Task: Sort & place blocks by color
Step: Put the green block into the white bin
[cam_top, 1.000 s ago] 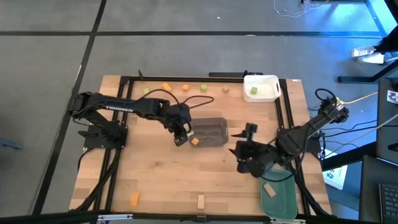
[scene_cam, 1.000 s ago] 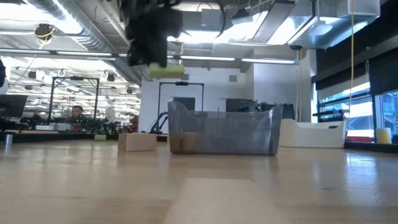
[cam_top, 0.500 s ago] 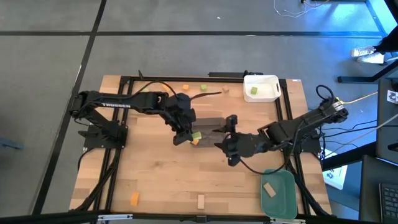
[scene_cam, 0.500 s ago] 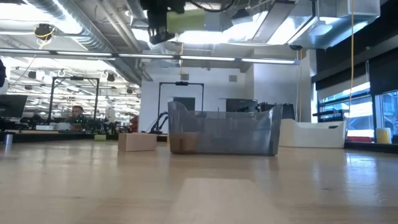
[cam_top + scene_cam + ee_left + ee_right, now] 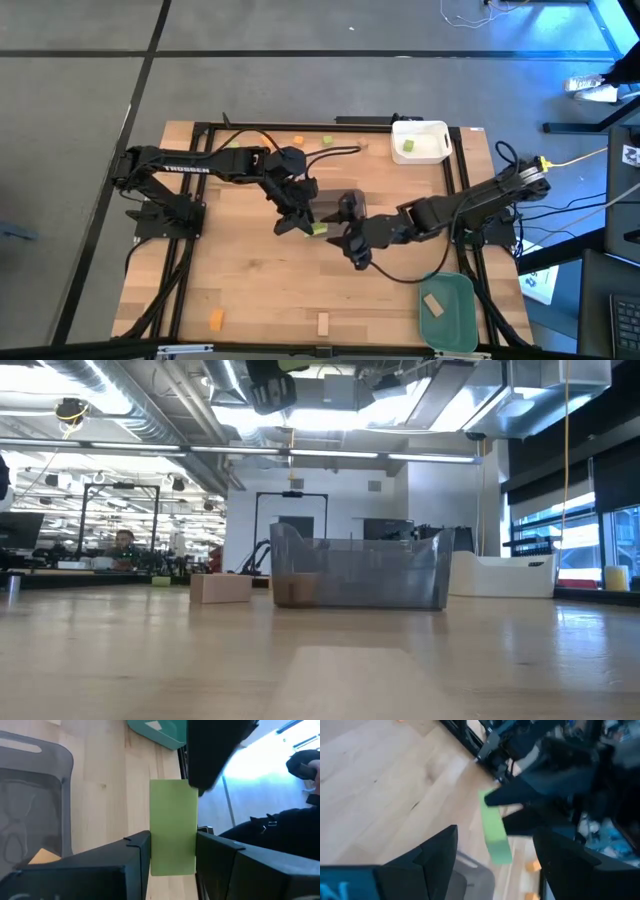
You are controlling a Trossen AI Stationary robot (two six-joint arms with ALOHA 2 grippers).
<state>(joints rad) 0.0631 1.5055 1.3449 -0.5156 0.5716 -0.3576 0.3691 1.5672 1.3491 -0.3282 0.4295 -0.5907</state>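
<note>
A light green bar (image 5: 173,827) hangs above the table's middle, pinched by its long sides. Orange cubes lie at twelve o'clock (image 5: 297,141) and seven o'clock (image 5: 216,319); a green cube (image 5: 327,141) lies beside the first. A tan bar (image 5: 322,323) lies at six o'clock.

Grey tray (image 5: 335,203), white tray (image 5: 432,131), green tray (image 5: 455,318)

Left gripper (image 5: 311,226) clamped (right gripper (image 5: 352,243) open)
</note>
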